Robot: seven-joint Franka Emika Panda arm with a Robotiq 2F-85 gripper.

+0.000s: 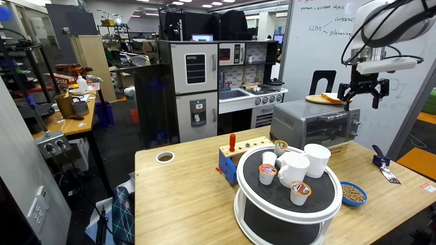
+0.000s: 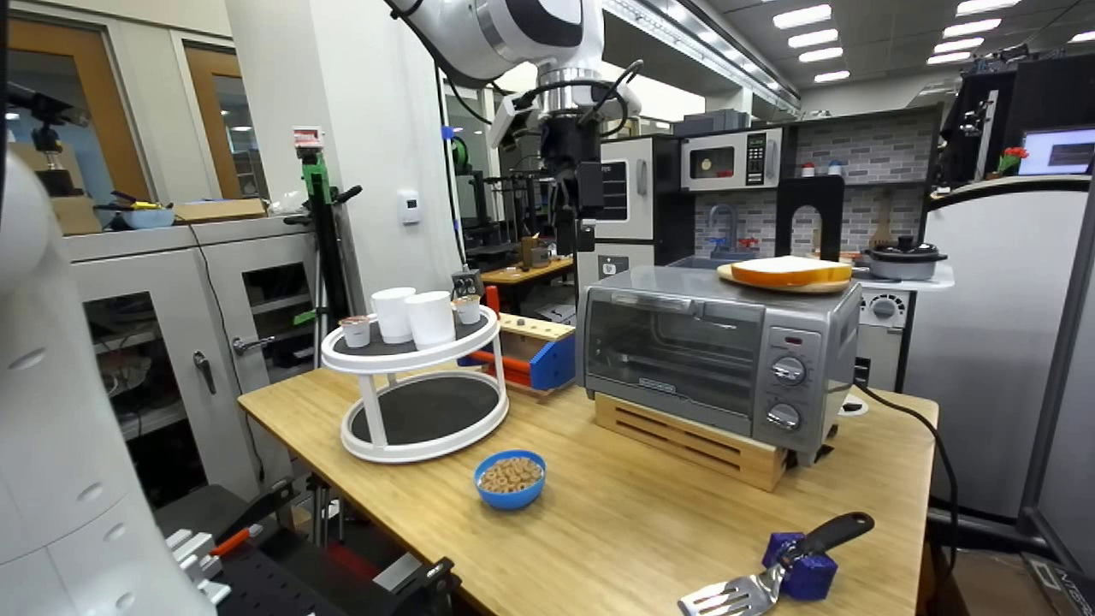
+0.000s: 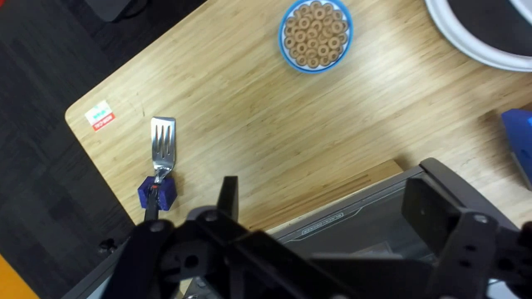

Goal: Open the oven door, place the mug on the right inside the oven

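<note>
The oven [image 2: 667, 287] is a grey-silver box with its dark glass oven door [image 1: 327, 129] closed in both exterior views. Of two plain white mugs on a round two-tier stand, the mug on the right [image 1: 318, 160] is nearer the oven; it also shows as the front mug [image 2: 432, 321] in an exterior view. My gripper [image 1: 361, 102] hangs in the air with its fingers wide apart and nothing between them. In the wrist view the gripper [image 3: 328, 203] looks down over the door's glass [image 3: 374, 224]. The door handle is hidden there by the gripper's body.
The stand [image 2: 419, 356] also carries several small cups [image 1: 266, 178]. On the oven lies a bread slice [image 2: 787, 270] on a round board. A blue cereal bowl [image 3: 349, 25] and a slotted spatula [image 3: 163, 143] on a purple block sit before the oven. A toy workbench [image 1: 228, 168] stands beside the stand.
</note>
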